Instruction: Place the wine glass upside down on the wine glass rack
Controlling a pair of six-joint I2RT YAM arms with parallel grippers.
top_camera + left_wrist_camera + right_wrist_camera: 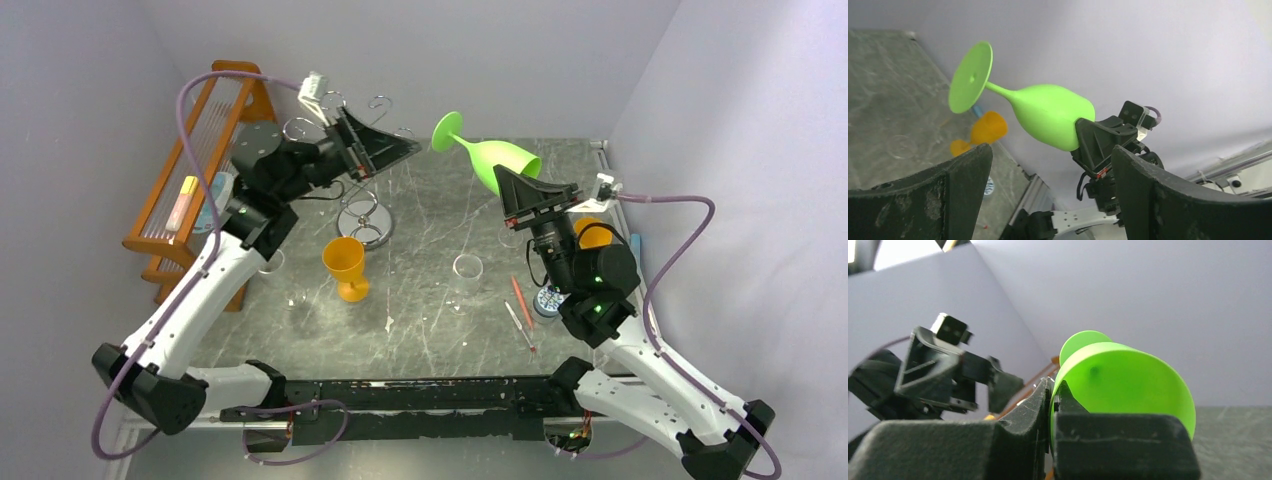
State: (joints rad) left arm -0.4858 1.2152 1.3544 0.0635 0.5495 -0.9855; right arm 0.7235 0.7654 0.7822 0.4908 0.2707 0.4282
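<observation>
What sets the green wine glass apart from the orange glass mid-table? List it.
The green wine glass hangs tilted in the air; the orange glass stands upright on the table. The right gripper pinches the green one's rim; nothing touches the orange one. Both are opaque, stemmed, round-footed.

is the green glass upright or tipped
Tipped: the green glass lies nearly on its side in the air, foot toward the rack, rim pinched in the shut right gripper.

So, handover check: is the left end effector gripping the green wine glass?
No, the left end effector stands open and apart from the wine glass; the right end effector pinches its rim.
</observation>
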